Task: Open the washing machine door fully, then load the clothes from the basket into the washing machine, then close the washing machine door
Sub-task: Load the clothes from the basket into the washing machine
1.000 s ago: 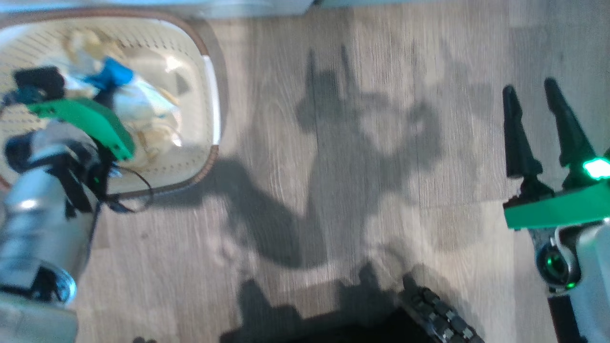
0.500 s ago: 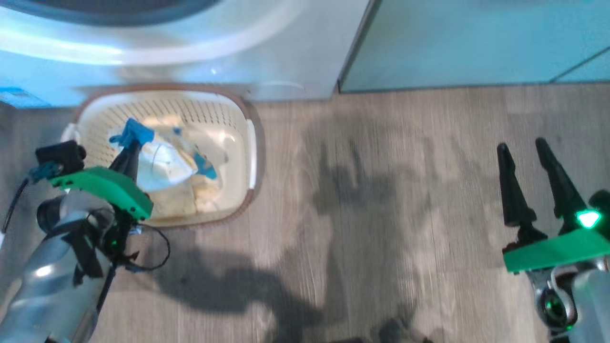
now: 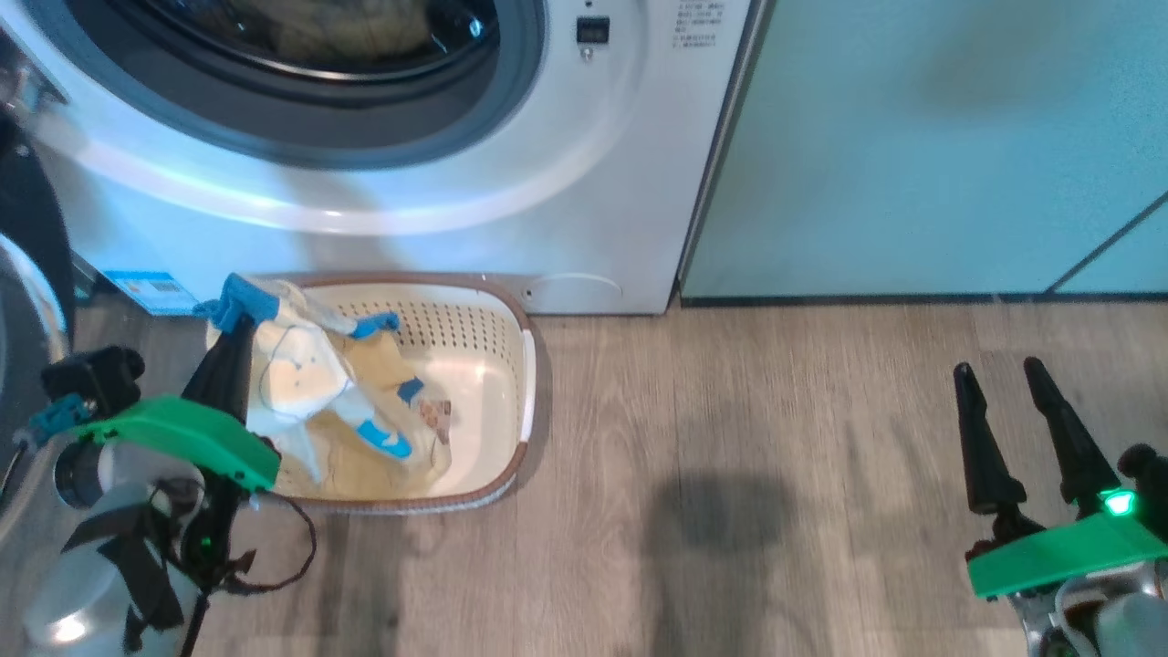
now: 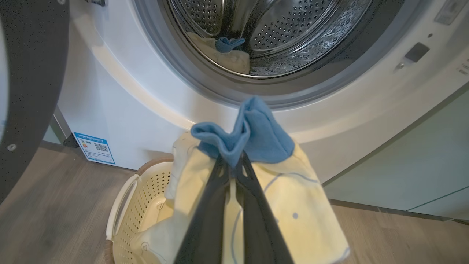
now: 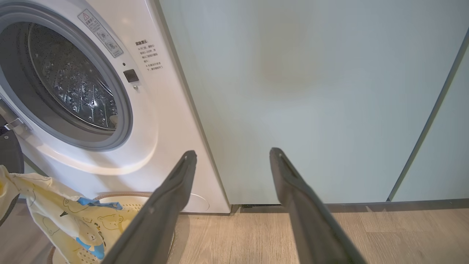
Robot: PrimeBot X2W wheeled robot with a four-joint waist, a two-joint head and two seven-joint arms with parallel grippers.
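Wood-grain floor (image 3: 776, 411) near you; your right claw (image 3: 997, 368) hangs released. Your left claw (image 4: 234, 165) clenches the pale yellow bear-print garment (image 4: 293, 198), just lifted above the cream perforated plastic basket (image 3: 527, 383); next, the big white washing machine (image 3: 593, 182)'s drum beyond.

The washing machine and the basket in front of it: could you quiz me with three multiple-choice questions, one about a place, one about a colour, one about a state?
1. Where does the basket stand?
A) on the floor in front of the washing machine
B) on top of it
C) on a shelf

2. What colour is the patch that the left gripper pinches on the garment?
A) red
B) blue
C) orange

3. How is the washing machine door?
A) shut
B) taken off
C) swung open

Answers:
1 A, the basket sits on the wood floor below the machine's opening.
2 B, blue cloth bunches at the fingertips.
3 C, the drum is exposed and the door stands off to one side.
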